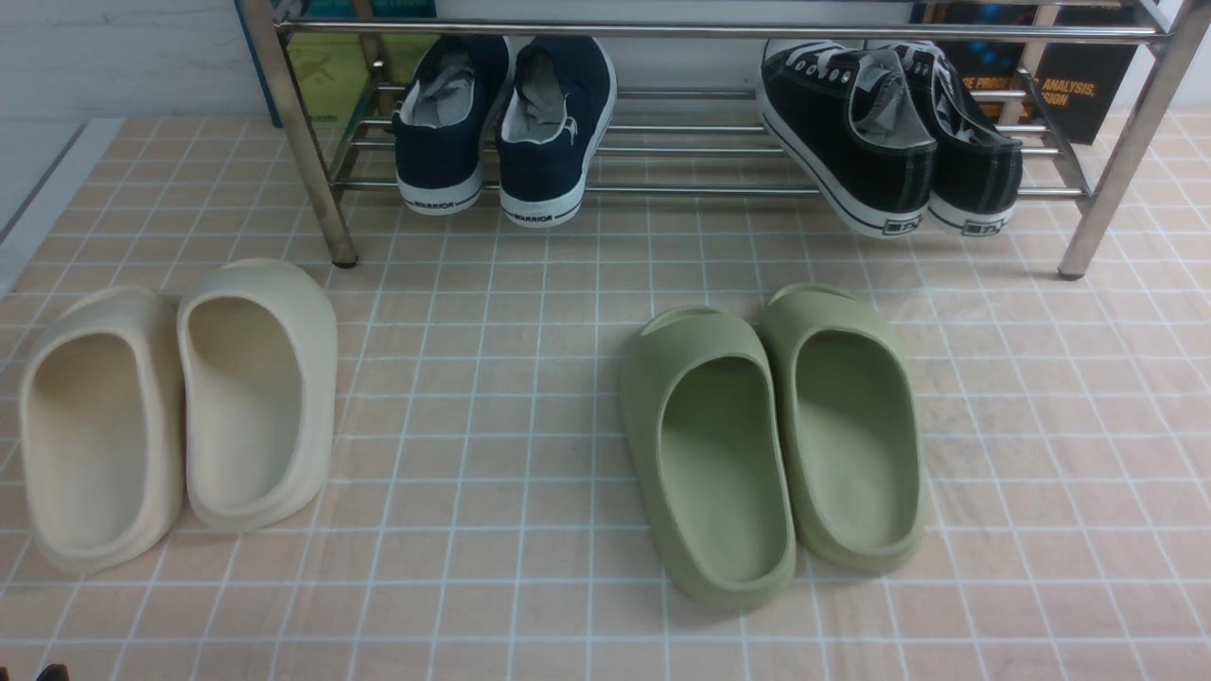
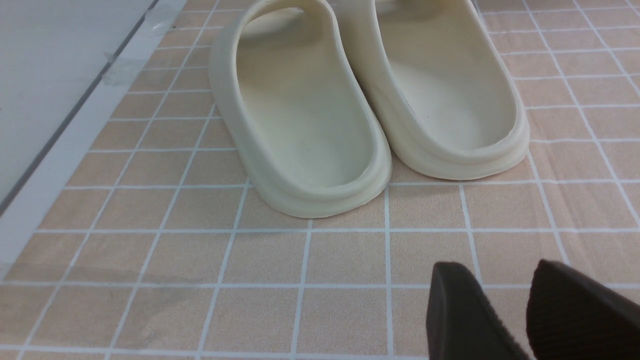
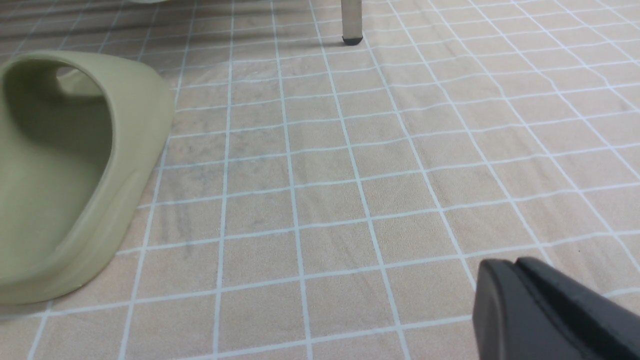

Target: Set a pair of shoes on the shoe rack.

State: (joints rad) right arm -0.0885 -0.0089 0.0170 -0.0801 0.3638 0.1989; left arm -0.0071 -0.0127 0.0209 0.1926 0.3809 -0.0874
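The ground is covered by a beige-pink tiled floor [image 1: 473, 539], small squares being divided by thin, pale grid lines. At the back, the floor is met by a whitish, faintly veined wall [image 1: 123, 66]. At the left, it is bordered by a flat, pale strip [image 1: 76, 170], along which a narrow dark grey line [image 2: 65, 117] is traced. Soft, diffuse light is cast across the floor, and faint glossy patches are shown on the tiles near the right.

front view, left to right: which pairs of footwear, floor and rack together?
cream slides → navy WARRIOR slip-ons → green slides → black lace-up sneakers
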